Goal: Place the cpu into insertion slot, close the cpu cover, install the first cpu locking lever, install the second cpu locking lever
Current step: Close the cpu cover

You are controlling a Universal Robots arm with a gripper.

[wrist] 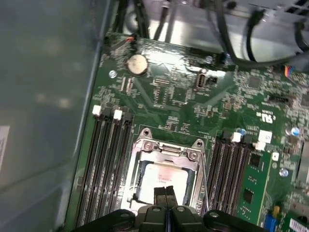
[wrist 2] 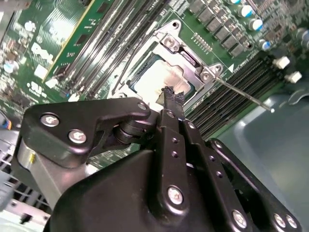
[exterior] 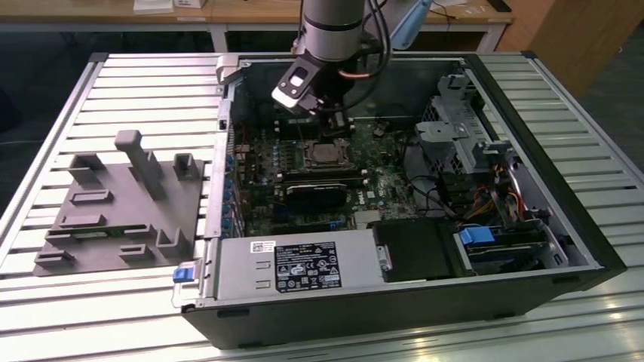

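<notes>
The cpu (wrist: 166, 180) lies flat in the insertion slot (exterior: 309, 157) on the green board, its silver-tan top showing through the square cut-out of the cpu cover (wrist: 166, 149). The cover is down over the chip. My gripper (wrist: 165, 194) hangs just above the chip with its two black fingers pressed together and nothing between them. In the second wrist view the fingertips (wrist 2: 173, 94) sit over the edge of the cpu (wrist 2: 157, 77). A thin metal locking lever (wrist 2: 244, 95) sticks out from the corner of the cover (wrist 2: 186, 50), along the memory slots.
Long black memory slots (wrist: 108, 164) flank the socket on both sides. A black heatsink block (exterior: 314, 194) sits nearby. The case walls, a drive cage (exterior: 468, 136) and the power supply (exterior: 292, 268) ring the board. A grey fixture (exterior: 121, 204) stands outside the case.
</notes>
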